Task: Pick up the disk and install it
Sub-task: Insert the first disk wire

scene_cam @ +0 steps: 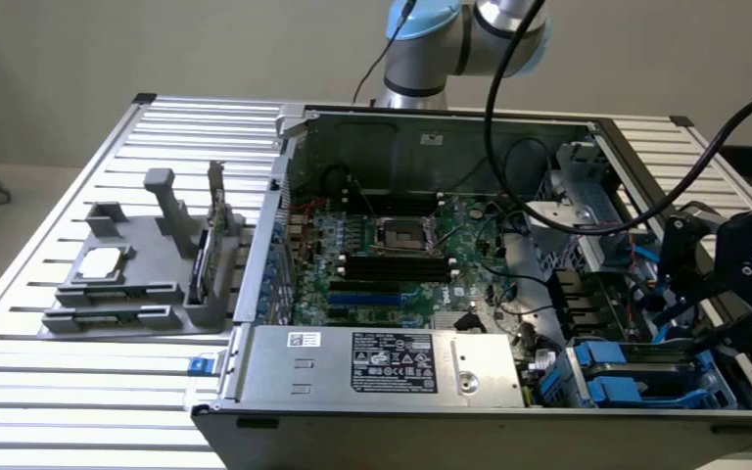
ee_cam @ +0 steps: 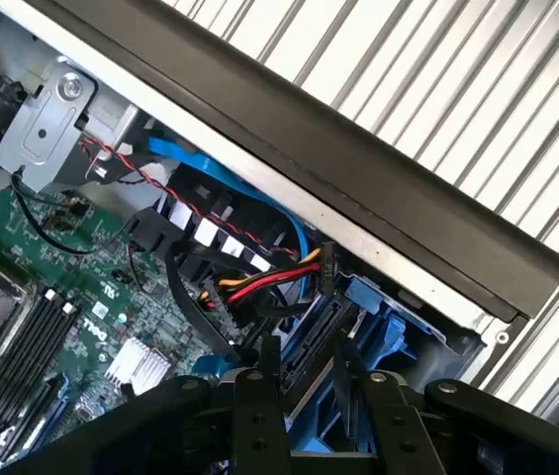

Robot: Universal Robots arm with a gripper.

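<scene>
The disk point(scene_cam: 664, 315) sits edge-on at the exterior view's right, a blue rail showing under the black gripper point(scene_cam: 685, 328). It is down in the blue drive bay point(scene_cam: 644, 377) in the corner of the open computer case. In the wrist view the gripper point(ee_cam: 307, 361) has its two black fingers point(ee_cam: 262, 396) closed on the dark, silver-edged slab of the disk point(ee_cam: 319, 322). Blue bay plastic point(ee_cam: 383, 327) lies right beyond it. Most of the disk is hidden by the fingers and the bay.
Red, yellow and blue cables point(ee_cam: 259, 282) cross close to the bay. The case wall point(ee_cam: 338, 168) runs alongside. A grey power-supply box point(scene_cam: 390, 357) and the motherboard point(scene_cam: 390, 255) lie inside the case. A grey fixture point(scene_cam: 128, 284) holding a small chip point(scene_cam: 102, 259) sits at the exterior view's left.
</scene>
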